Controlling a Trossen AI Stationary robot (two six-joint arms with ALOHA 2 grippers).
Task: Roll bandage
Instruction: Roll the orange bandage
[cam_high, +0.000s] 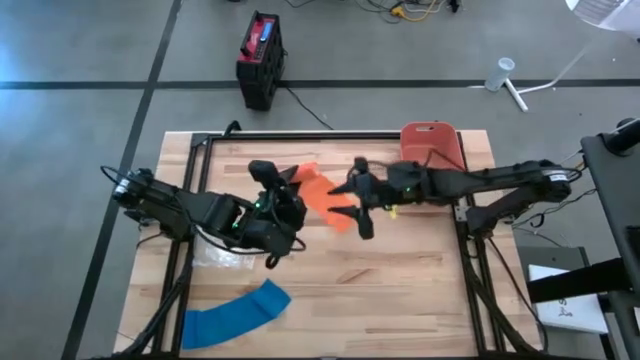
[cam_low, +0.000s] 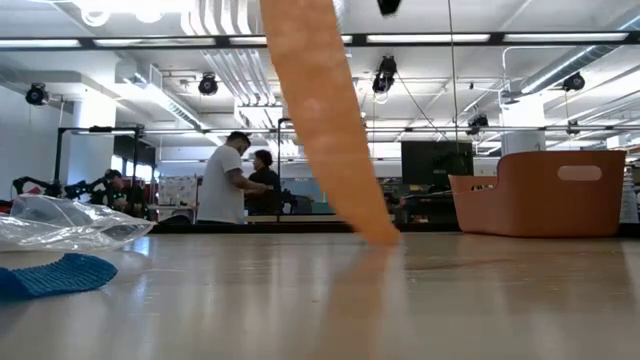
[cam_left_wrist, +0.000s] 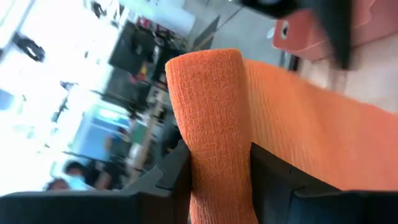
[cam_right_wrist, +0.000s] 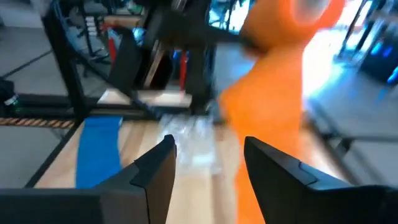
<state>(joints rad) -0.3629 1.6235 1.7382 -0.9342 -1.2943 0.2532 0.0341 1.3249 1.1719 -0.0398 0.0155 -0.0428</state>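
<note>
Above mid-desk, the orange bandage (cam_high: 322, 190) is held off the surface; its loose strip hangs down, its end touching the desk (cam_high: 400, 290). The left gripper (cam_left_wrist: 217, 171) is clamped on the rolled part. The right gripper (cam_right_wrist: 208, 163), fingers apart and holding nothing, sits just beside the hanging strip, which runs lengthwise between both arms.
</note>
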